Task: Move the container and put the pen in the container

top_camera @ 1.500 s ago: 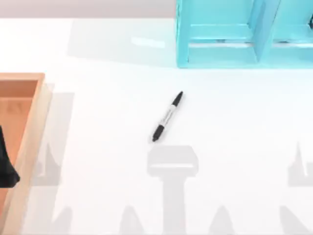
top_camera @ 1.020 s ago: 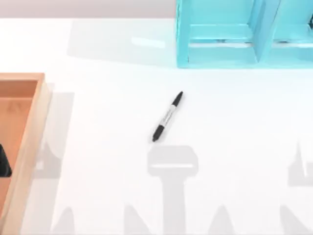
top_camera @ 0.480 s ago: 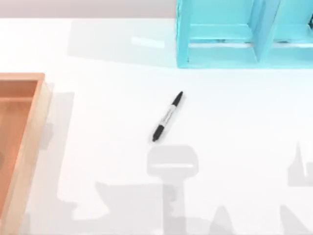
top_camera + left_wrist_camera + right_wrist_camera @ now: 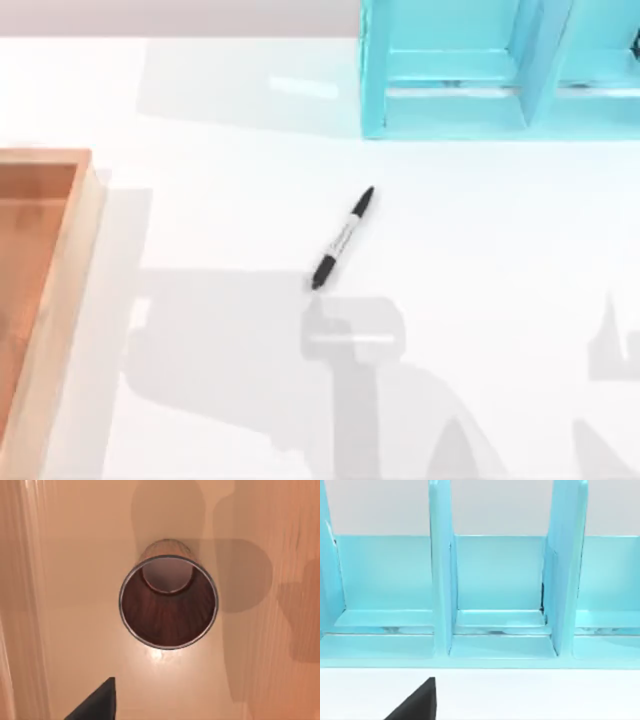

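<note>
Table (image 4: 500,260): white surface, crossed by grey shadows toward the near edge in the top view.

Pen (image 4: 343,238): lay flat on the table near its middle, slanted, one black end pointing toward the shelf and the other toward the near edge. It touched nothing and sat well apart from both the tray and the shelf.

Container (image 4: 168,602): seen from above in the left wrist view, it stood upright on the tray floor, mouth open upward, with a thin pale rim and a dark reddish-brown inside. It stood apart from the tray wall.

Tray (image 4: 62,270): orange wood, at the table's left edge in the top view; its floor and one side wall appeared in the left wrist view (image 4: 60,555).

Shelf (image 4: 450,110): turquoise, at the far right of the table, with upright dividers forming open compartments. The right wrist view (image 4: 442,580) faced it front-on.

Left gripper (image 4: 97,702): a dark fingertip showed above the tray floor, near the container but not touching it; jaw spacing could not be told.

Right gripper (image 4: 417,702): a dark fingertip showed over the table in front of the shelf; jaw spacing could not be told.
</note>
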Controlling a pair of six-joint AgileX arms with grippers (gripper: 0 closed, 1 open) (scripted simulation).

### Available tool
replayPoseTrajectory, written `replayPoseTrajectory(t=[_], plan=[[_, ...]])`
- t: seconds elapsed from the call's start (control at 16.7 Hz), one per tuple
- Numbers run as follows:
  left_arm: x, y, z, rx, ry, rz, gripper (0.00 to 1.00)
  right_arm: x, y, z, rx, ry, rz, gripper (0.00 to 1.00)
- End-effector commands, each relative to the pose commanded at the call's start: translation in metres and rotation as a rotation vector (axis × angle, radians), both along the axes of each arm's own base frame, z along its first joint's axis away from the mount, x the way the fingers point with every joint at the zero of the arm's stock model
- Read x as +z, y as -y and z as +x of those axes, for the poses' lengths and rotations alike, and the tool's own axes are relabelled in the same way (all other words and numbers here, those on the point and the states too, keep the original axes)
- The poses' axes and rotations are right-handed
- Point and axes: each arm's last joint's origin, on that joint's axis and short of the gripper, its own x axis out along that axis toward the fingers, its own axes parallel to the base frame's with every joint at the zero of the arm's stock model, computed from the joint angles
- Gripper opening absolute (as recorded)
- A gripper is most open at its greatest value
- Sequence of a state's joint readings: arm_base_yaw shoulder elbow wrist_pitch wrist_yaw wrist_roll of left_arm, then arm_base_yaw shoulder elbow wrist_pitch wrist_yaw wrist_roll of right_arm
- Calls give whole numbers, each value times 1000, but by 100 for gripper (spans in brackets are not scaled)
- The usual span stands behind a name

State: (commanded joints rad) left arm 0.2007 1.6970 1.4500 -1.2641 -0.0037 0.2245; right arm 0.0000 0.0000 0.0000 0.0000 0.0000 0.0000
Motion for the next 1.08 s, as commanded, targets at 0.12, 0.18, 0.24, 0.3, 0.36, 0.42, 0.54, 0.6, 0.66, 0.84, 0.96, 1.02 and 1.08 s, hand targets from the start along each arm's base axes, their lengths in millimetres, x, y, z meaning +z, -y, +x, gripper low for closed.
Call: replayPoseTrajectory(t=[0.12,0.18,0.24,0.3,0.36,0.42,0.54,0.6,0.66,0.84,0.96,1.02,1.08], plan=[[-2,-5,9,0,-47,-10,100,0,0,0,0,0,0,100],[-3,-6,11,0,-58,-13,100,0,0,0,0,0,0,100],[-3,-6,12,0,-61,-14,100,0,0,0,0,0,0,100],[-3,-6,12,0,-61,-14,100,0,0,0,0,0,0,100],[-3,-6,12,0,-61,-14,100,0,0,0,0,0,0,100],[-3,-6,12,0,-61,-14,100,0,0,0,0,0,0,100],[-4,-4,12,-4,-60,-13,100,0,0,0,0,0,0,100],[-8,-5,12,-2,-64,-14,100,0,0,0,0,0,0,100],[-16,-5,13,0,-69,-16,100,0,0,0,0,0,0,100],[-46,-6,15,0,-63,-14,100,0,0,0,0,0,0,100],[-69,-7,16,0,-50,-12,100,0,0,0,0,0,0,100],[-79,-7,15,0,-47,-11,100,0,0,0,0,0,0,100],[-89,-6,14,0,-48,-11,100,0,0,0,0,0,0,100]])
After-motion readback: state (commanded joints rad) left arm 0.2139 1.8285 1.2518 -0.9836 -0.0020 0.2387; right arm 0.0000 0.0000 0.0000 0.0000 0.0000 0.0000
